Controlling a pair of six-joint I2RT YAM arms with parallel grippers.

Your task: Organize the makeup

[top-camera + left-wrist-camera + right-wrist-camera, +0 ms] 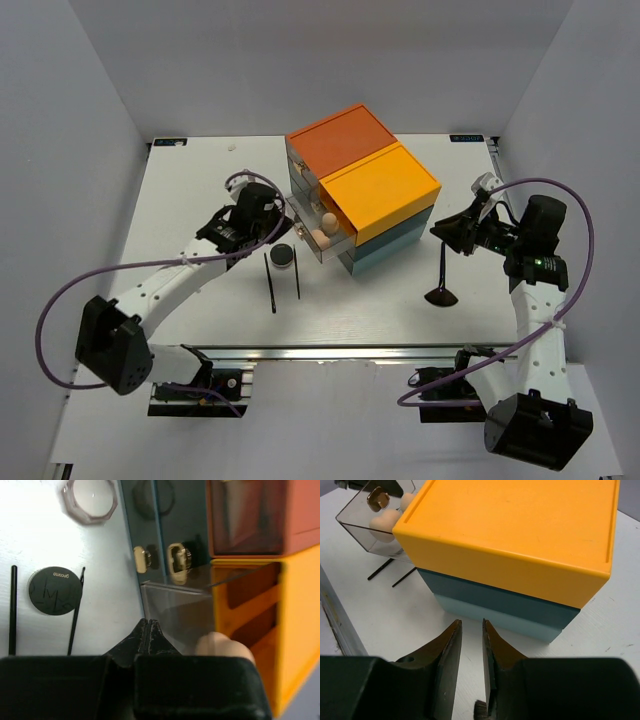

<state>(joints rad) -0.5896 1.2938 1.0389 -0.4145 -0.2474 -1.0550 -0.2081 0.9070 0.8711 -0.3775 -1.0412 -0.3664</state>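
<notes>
Sponges (382,522) sit in the open drawer (170,610) ahead of my closed left hand (148,630). Jar (90,497), compact (55,591) and sticks (12,610) wait on the table (200,180) beside it. My right hand (470,645) is narrowly apart by the brush (441,285); whether it grips, I cannot tell.

Two sticks (269,283), two sponges (325,222), one compact (283,257), one jar (90,497), one brush (441,296), one drawer box (380,190).

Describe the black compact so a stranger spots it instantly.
Find the orange, yellow and teal drawer box mid-table, then its open clear drawer on the left-arm side. Beside that lies the round black compact, flat and disc-shaped, flanked by two thin black sticks.
</notes>
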